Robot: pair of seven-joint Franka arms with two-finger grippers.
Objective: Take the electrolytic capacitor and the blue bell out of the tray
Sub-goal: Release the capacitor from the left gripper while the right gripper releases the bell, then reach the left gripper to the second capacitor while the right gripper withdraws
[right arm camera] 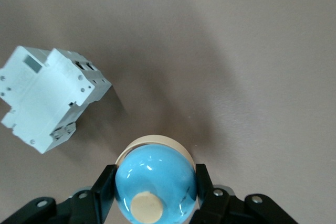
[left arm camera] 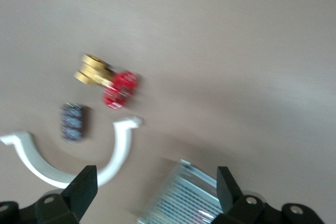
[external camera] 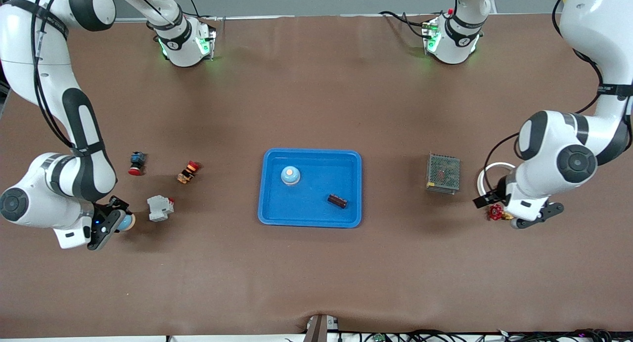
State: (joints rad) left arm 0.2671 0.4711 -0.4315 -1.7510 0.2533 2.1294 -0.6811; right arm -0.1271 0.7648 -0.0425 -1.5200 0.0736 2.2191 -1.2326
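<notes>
Electrolytic capacitor, a short dark brown cylinder [external camera: 338, 201], lies on its side in the shallow bright blue plastic tray [external camera: 316, 213], in the corner nearer the front camera toward the left arm's end of the table. Its long axis is flat and diagonal to the rim; the end toward the left arm's end is slightly nearer the front camera. Judged light, rigid and liable to roll: pinch across the body at mid-length, fingers square to the axis.

A light blue domed bell with a cream button [external camera: 290, 175] stands upright in the same tray, farther from the front camera, button pointing up. The glossy dome is likely slippery; grip low, across its widest part, just above the base.

The right gripper [external camera: 113, 226] is low over the table at the right arm's end, beside a white moulded circuit breaker [right arm camera: 50, 98]. Its fingers [right arm camera: 105, 187] pinch a second blue domed bell with a cream button [right arm camera: 155, 184] across the dome.

The left gripper [external camera: 536, 216] hangs at the left arm's end over a red-and-brass valve [left arm camera: 107, 80] and a white U-shaped handle [left arm camera: 121, 150], near a grey metal mesh box [external camera: 443, 173]. Its fingers [left arm camera: 84, 182] are spread and hold nothing.
</notes>
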